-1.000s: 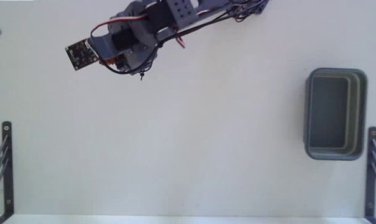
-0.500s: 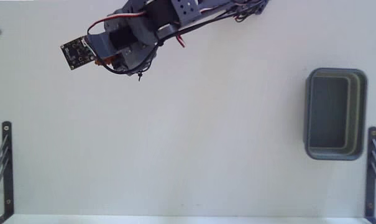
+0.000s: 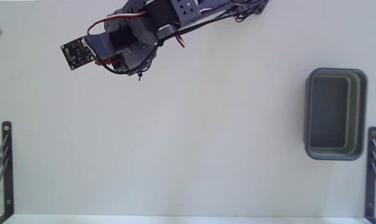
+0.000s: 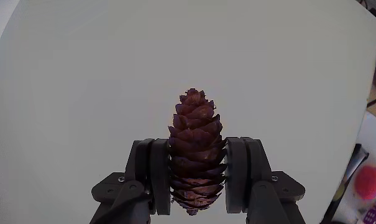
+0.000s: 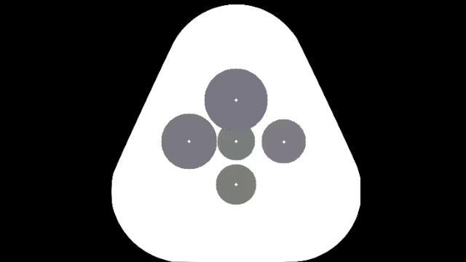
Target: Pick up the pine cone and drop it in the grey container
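Wrist view: gripper (image 4: pixel 197 180) fingers (image 4: pixel 151 177) clamped on both sides of the cone (image 4: pixel 196 149), tip pointing away, above the white worktop (image 4: pixel 82 93). Fixed view: arm (image 3: pixel 135 34) at top left, tub (image 3: pixel 335 113) well apart at right.

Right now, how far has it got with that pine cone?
The pickup looks done: in the wrist view the fingers are shut on the cone. In the fixed view the arm is at the top left, far from the empty tub on the right. Carrying it over and dropping it remain.
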Controlling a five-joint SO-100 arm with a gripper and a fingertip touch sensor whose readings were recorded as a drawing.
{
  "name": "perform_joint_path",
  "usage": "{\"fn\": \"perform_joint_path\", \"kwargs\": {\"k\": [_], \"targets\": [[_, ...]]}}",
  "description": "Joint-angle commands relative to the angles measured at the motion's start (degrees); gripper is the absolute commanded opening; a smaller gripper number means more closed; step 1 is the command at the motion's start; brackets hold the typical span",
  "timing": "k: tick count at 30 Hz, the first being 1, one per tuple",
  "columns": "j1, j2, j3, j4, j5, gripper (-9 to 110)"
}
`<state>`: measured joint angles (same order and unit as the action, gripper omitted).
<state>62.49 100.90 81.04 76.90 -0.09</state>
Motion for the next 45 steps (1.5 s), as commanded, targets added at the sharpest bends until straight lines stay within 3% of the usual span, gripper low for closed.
{"fn": "perform_joint_path", "kwargs": {"k": [1,31,45], "targets": [[1.15,1.23,-2.48,1.07,0.09,43],[0.96,1.21,-2.50,1.07,0.09,43],[-7.95,0.42,-3.62,1.40,0.09,43]]}}
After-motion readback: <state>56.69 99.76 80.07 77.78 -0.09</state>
